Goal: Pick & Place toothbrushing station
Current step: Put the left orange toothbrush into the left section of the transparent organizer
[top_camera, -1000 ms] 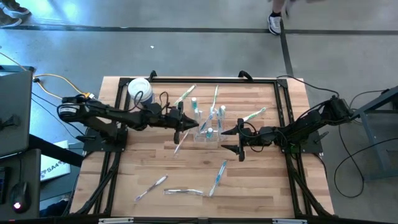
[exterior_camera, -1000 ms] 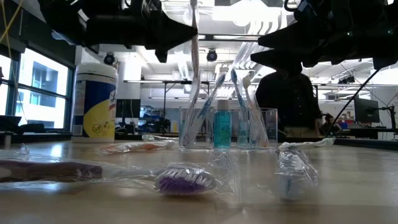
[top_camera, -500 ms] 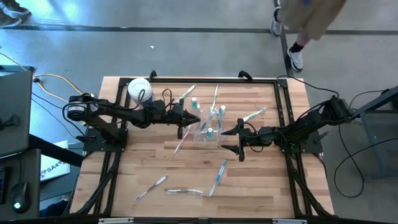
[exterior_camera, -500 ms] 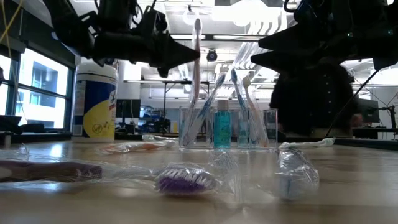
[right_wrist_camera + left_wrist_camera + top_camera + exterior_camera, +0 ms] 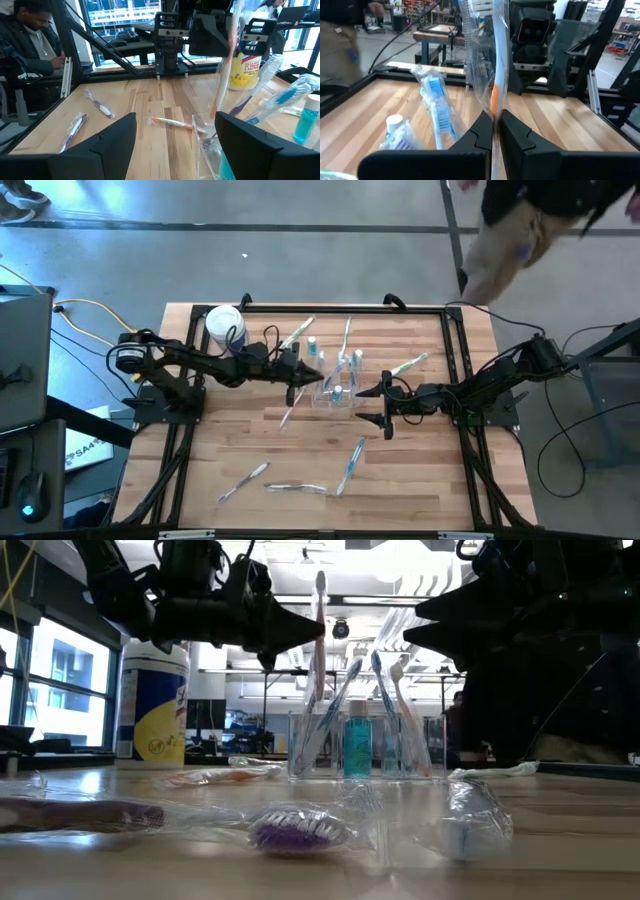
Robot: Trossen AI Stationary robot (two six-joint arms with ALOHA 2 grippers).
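Observation:
The toothbrushing station point(image 5: 336, 387) point(image 5: 366, 745) is a clear boxy holder standing at the table's middle, with several toothbrushes and a small blue bottle upright in it. My left gripper point(image 5: 314, 377) point(image 5: 320, 632) hangs above the station's left end, shut on a plastic-wrapped toothbrush point(image 5: 318, 660) point(image 5: 495, 75). The brush's lower end reaches down to the holder in the low view; I cannot tell whether it is inside. My right gripper point(image 5: 362, 405) point(image 5: 175, 120) stands open just right of the station, touching nothing. My left gripper pinches the wrapped toothbrush's handle point(image 5: 493, 107), near its upper end, between its two fingers. The fingers come level from the table's left and lie across the brush. The brush stands nearly upright, head point(image 5: 320, 582) up, with its wrapper loose around it.
A white tub with a yellow label point(image 5: 224, 327) point(image 5: 153, 700) stands at the far left. Wrapped toothbrushes lie scattered: near the front point(image 5: 350, 465) point(image 5: 243, 480) point(image 5: 295, 830) and behind the station point(image 5: 300, 332) point(image 5: 408, 365). A person point(image 5: 530, 225) passes beyond the far edge.
My left gripper has sunk with the toothbrush toward the station's left end, staying shut; the brush stays upright and its head now stands lower in the low view. The person has walked along the far side.

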